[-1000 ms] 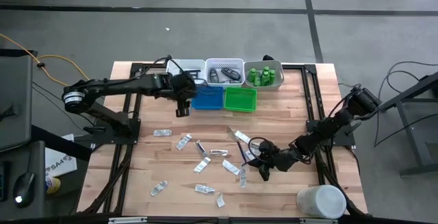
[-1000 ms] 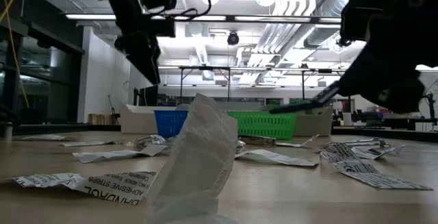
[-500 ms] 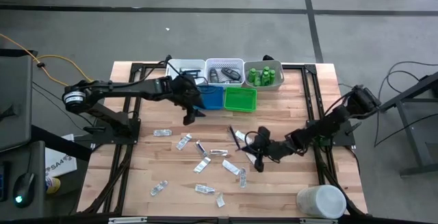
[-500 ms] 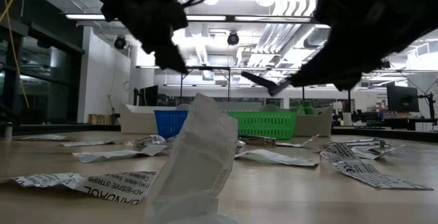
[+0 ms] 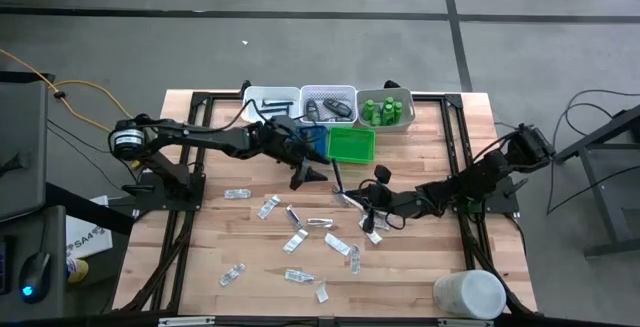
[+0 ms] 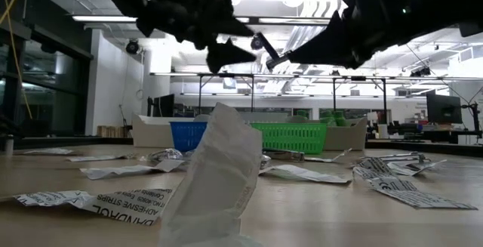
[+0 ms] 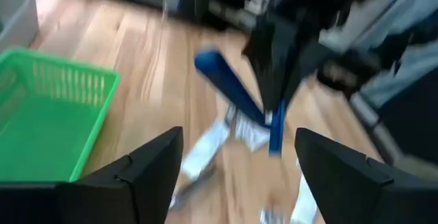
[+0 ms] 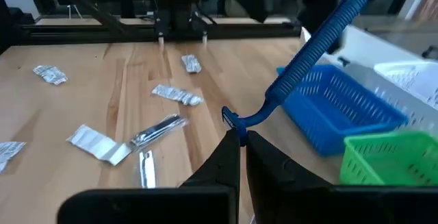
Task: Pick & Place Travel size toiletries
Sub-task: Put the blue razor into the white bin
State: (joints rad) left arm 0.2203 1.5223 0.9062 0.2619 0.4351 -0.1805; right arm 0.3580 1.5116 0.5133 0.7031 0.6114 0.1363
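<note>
My right gripper (image 8: 239,139) is shut on a thin blue razor (image 8: 308,53), one of the travel size toiletries. It holds the razor above the middle of the table (image 5: 337,179). My left gripper (image 5: 308,176) stands open near the green tray (image 5: 351,144). It faces the razor (image 7: 233,90) without touching it. Clear and white packets (image 5: 297,239) lie flat on the wooden table. Green bottles (image 5: 386,109) and dark grey pieces (image 5: 328,107) sit in the far trays. My right gripper pinches the razor at its head end (image 8: 231,119) between its two fingertips. The fingers come nearly level from the table's right side. The handle (image 8: 342,11) slants up and away from the fingers toward the left gripper. The razor is lifted clear of the table.
A row of trays lines the far edge: a white one (image 5: 272,99), another white one (image 5: 328,95) and a grey one (image 5: 400,119). A blue tray (image 5: 314,147) sits in front of them beside the green tray. A large white cylinder (image 5: 468,293) stands at the near right corner.
My left gripper has come away from the blue tray toward the table's right and near side. It has tipped up to nearly level and opened wider. My right gripper has risen and gone toward the far left, rolling, so the razor's handle now slants up toward the left gripper.
</note>
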